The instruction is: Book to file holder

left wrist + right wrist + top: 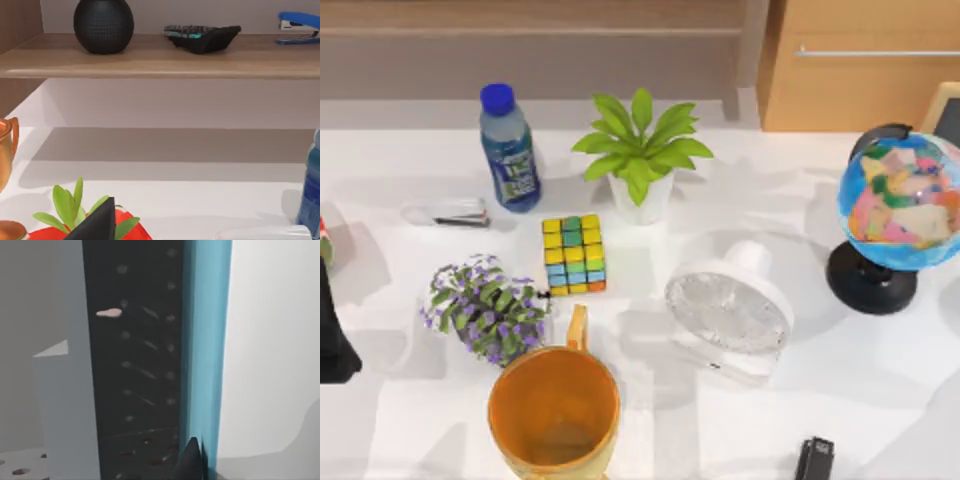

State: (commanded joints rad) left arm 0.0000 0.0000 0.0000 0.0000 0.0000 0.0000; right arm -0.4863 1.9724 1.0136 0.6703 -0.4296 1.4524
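Right gripper (192, 460) finger sits against the upright book (205, 340) edge, beside the perforated file holder (135, 365); grip state indeterminate.

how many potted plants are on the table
2 in the top view: a green leafy plant in a white pot at the back centre, and a purple-flowered plant toward the front left beside the orange mug. Others may lie outside the frame.

Left arm (334, 330) parked at the table's left edge
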